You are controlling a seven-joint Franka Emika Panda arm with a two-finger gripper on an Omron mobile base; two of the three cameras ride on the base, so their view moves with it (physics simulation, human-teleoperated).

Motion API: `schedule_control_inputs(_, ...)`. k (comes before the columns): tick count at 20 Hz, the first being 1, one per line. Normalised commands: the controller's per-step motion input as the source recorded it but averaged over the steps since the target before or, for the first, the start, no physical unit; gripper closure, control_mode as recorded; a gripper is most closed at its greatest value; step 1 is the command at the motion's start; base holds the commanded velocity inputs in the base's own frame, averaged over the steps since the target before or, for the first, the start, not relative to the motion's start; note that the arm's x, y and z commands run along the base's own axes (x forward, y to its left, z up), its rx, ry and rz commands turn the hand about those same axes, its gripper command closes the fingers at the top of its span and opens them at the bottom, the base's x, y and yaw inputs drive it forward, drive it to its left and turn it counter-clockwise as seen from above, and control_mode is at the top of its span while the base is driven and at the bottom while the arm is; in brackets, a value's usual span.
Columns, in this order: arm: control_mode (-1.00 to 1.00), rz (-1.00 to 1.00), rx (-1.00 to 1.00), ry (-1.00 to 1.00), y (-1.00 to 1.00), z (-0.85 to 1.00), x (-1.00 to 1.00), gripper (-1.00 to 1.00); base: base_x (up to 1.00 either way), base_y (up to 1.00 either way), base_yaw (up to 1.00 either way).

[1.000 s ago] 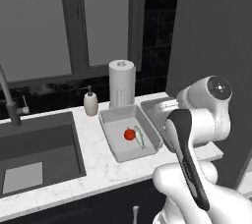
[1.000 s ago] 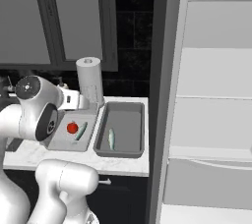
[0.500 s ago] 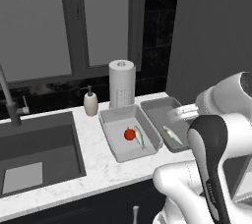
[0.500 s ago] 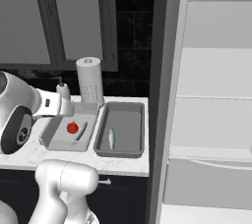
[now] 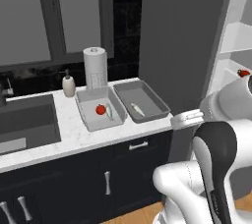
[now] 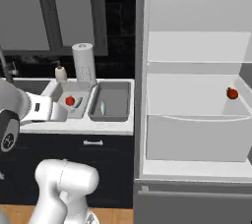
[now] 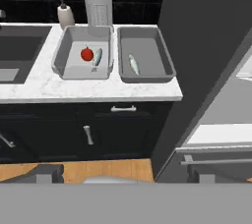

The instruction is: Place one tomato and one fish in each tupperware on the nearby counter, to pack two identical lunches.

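Grey tupperware (image 7: 82, 59) and its twin (image 7: 143, 53) at tabletop (image 7: 88, 89) right end, well ahead of gripper (image 7: 125, 176); gripper wide, empty.

On the counter (image 7: 74, 88), the left tupperware (image 7: 66, 50) holds a tomato (image 7: 87, 54) and fish (image 7: 97, 57); the right tupperware (image 7: 157, 53), one fish (image 7: 133, 64).

White arm folded back near the base, elbow raised; tool (image 7: 120, 174) jaws wide apart, holding nothing.
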Motion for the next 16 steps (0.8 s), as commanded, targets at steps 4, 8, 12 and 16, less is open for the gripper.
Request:
schedule_control_inputs(4,1.00,0.00,0.00,0.00,0.00,0.00,0.00,-1.00,-0.20,-1.00,-0.11)
schedule_control_inputs(8,1.00,0.00,0.00,0.00,0.00,0.00,0.00,-1.00,-0.01,-0.99,-0.05)
schedule_control_inputs(12,1.00,0.00,0.00,0.00,0.00,0.00,0.00,-1.00,0.00,-0.79,0.00)
schedule_control_inputs(16,1.00,0.00,0.00,0.00,0.00,0.00,0.00,-1.00,0.10,-0.51,0.00)
